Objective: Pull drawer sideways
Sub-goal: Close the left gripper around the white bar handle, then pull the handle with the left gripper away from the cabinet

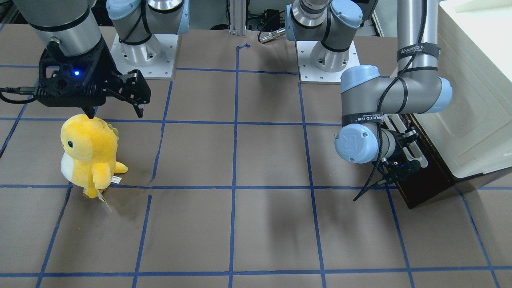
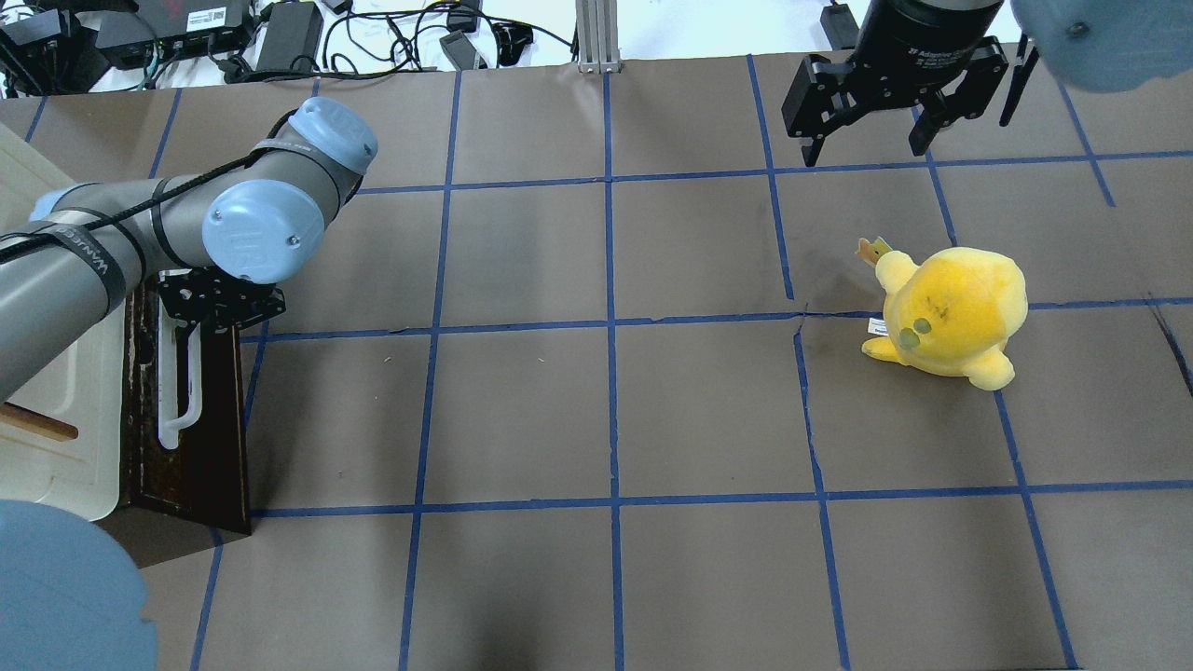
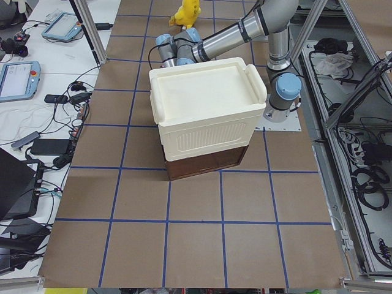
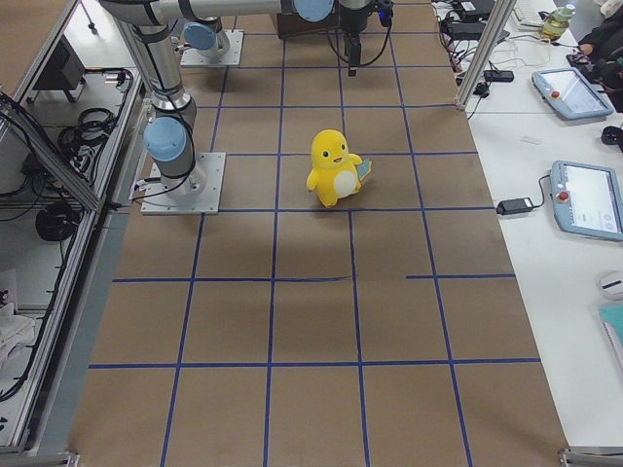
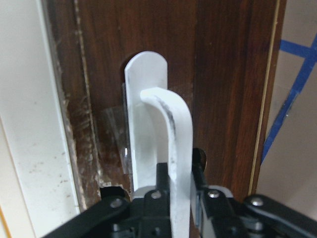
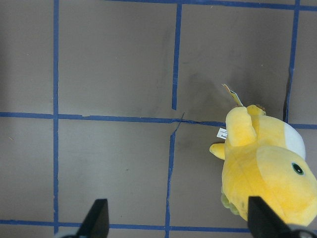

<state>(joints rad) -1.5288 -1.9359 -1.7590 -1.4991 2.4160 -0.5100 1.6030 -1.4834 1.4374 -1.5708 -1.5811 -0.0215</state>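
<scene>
Left gripper (image 5: pixel 179 197) clamped on drawer (image 2: pixel 200 438) handle (image 5: pixel 176 134), near one end. Right gripper (image 2: pixel 865 149) spread wide, holding nothing, above table (image 2: pixel 522 410) near plush (image 2: pixel 951 312).

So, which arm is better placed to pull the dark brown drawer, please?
Left. The left gripper grips the long white bar handle on the dark brown drawer front; the right gripper hangs open far off, by the yellow plush toy.

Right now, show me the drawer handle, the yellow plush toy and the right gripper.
drawer handle (image 5: pixel 177 144): left wrist view, on the white bar's curved end.
yellow plush toy (image 2: pixel 955 308): overhead view, on top of its head.
right gripper (image 2: pixel 864 151): overhead view, midway between its open fingertips.
</scene>
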